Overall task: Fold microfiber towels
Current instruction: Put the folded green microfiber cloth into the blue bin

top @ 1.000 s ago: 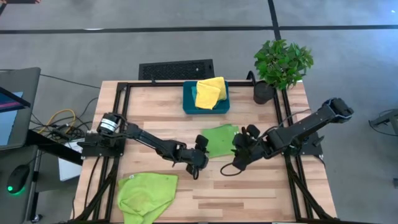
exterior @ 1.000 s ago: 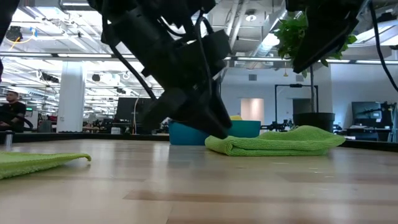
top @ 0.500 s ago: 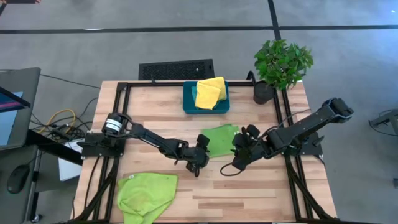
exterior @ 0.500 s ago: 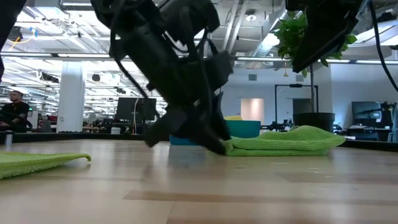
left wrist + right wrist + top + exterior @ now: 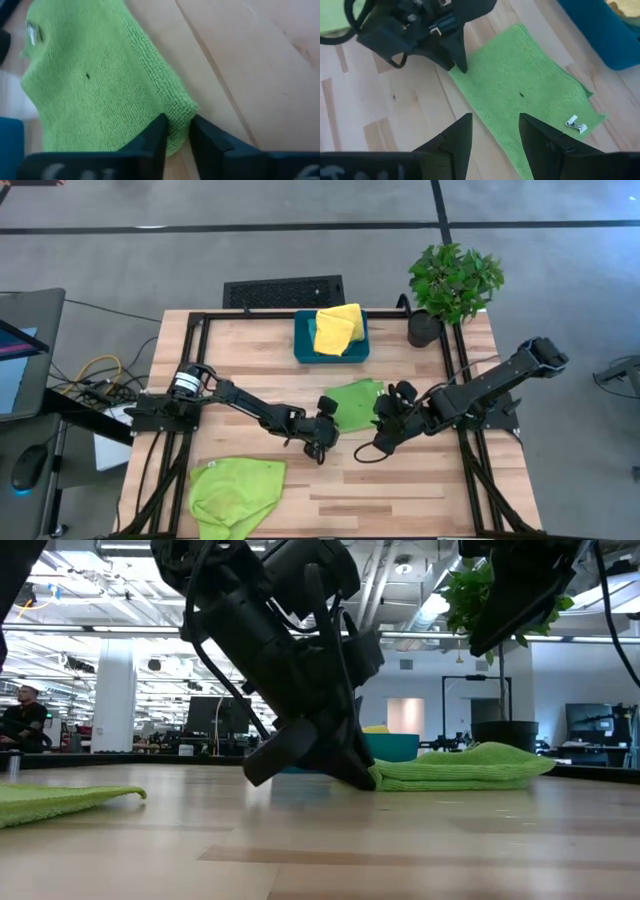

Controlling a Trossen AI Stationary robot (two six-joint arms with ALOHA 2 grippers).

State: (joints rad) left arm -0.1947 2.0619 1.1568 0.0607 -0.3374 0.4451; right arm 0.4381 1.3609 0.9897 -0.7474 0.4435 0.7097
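A folded lime green towel [image 5: 357,404] lies flat at the middle of the table. My left gripper [image 5: 177,137] comes in from the left, low and slanting down, at the towel's near left corner, and is closing on it. My right gripper [image 5: 495,137] hovers open over the towel's right part [image 5: 520,85] and touches nothing. A second lime green towel [image 5: 235,495] lies crumpled at the near left. A yellow towel [image 5: 337,328] sits in the teal bin [image 5: 303,340] at the far edge. My left gripper has the towel's near left corner [image 5: 176,119] between its two fingers [image 5: 156,135], at the thick folded edge. The fingers slant down from the table's left, with their ends at the table top [image 5: 365,780]. The towel still lies flat on the wood.
A potted plant [image 5: 452,285] stands at the far right corner. A black frame [image 5: 200,330] borders the wooden table top. Bare wood lies between the two green towels and along the near right. A person [image 5: 18,720] sits far off in the room behind.
My left gripper has sunk toward the table and edged toward the folded towel's near left corner, so that its fingertips now stand at the wood. The towel has stayed where it was.
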